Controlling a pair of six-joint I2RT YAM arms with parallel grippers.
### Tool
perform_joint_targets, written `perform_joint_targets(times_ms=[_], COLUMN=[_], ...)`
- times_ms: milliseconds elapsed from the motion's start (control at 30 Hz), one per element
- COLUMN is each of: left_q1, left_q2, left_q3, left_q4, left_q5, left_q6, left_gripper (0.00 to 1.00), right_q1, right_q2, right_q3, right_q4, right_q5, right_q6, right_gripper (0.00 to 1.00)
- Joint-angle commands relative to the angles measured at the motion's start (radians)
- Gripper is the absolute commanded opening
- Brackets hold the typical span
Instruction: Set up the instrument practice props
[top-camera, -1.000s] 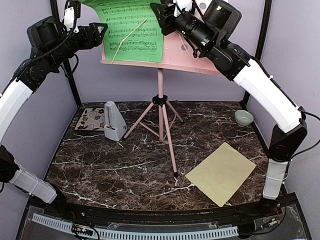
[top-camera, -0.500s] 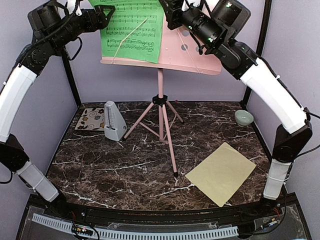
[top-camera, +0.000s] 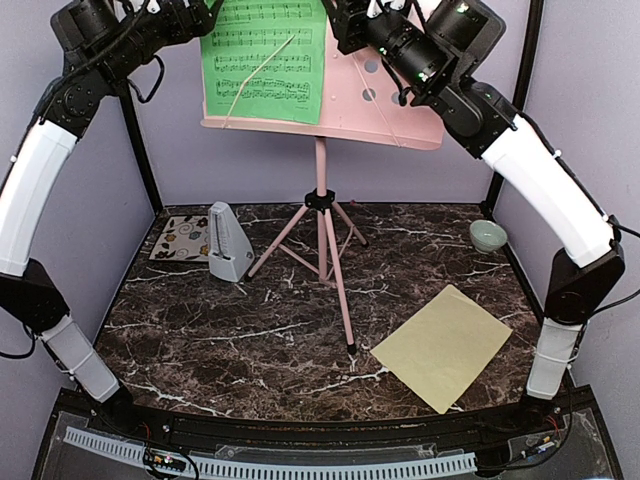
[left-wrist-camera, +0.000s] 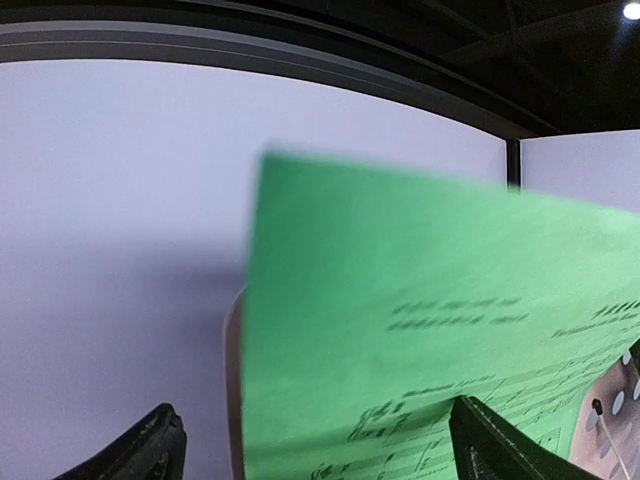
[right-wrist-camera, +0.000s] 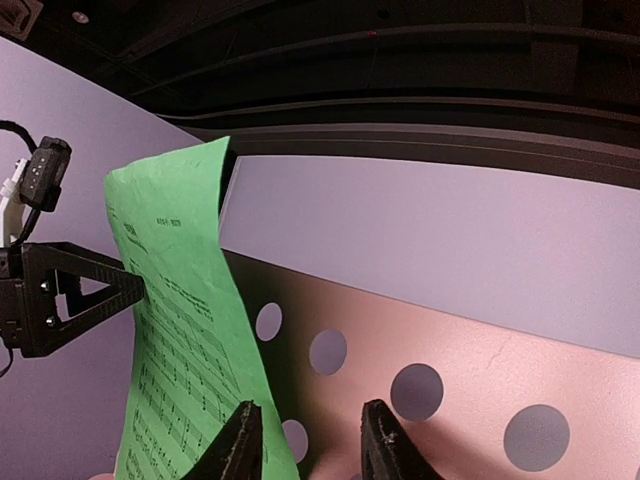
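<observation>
Both of my arms are raised high, at the top of the pink music stand (right-wrist-camera: 470, 380). My left pincer (left-wrist-camera: 318, 455) is spread wide, its two dark fingers (left-wrist-camera: 150, 455) far apart, and the upper left corner of the green sheet-music page (left-wrist-camera: 420, 330) sits blurred just ahead of it, between the fingers' lines; neither finger touches the paper. My right pincer (right-wrist-camera: 312, 440) is parted only narrowly, and in its gap I see the right edge of the green page and the hole-dotted pink desk behind it; I cannot tell whether either finger touches them. The green page stands upright on the desk's left half, between my two pincers. Far below my left pincer, on the dark marble table (top-camera: 250, 340), the grey-white pyramid metronome (top-camera: 228, 243) stands upright just beside a flower-patterned card (top-camera: 182, 238), to the left of the stand's tripod legs. Far below my right pincer, the pale-yellow page (top-camera: 443, 345) lies flat on the table, its left corner close beside the stand's front foot, with a small pale-green bowl (top-camera: 487, 235) beyond it.
</observation>
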Motion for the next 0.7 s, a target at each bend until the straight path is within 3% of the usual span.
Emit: perform_joint_targets(times_ms=[0,300,667], left_q1=[0.004,0.004,0.004], left_q2=[0.028,0.073,0.087], left_q3=[0.038,0.047,0.061], left_q4=[0.054,0.094,0.083], left_q5=[-0.030,-0.074,-0.020], left_q6=[0.018,0.029,0.026], left_gripper=[0.96,0.96,0.97], right_q1=[-0.006,-0.006,-0.004], right_q2=[0.005,-0.001,-0.040], right_q3=[0.017,0.010,-0.027], right_q4=[0.067,0.057,0.065], right_q5=[0.022,0.036,0.009], right_q6=[0.002,0.000,0.006], right_gripper=[0.37,0.45,0.61])
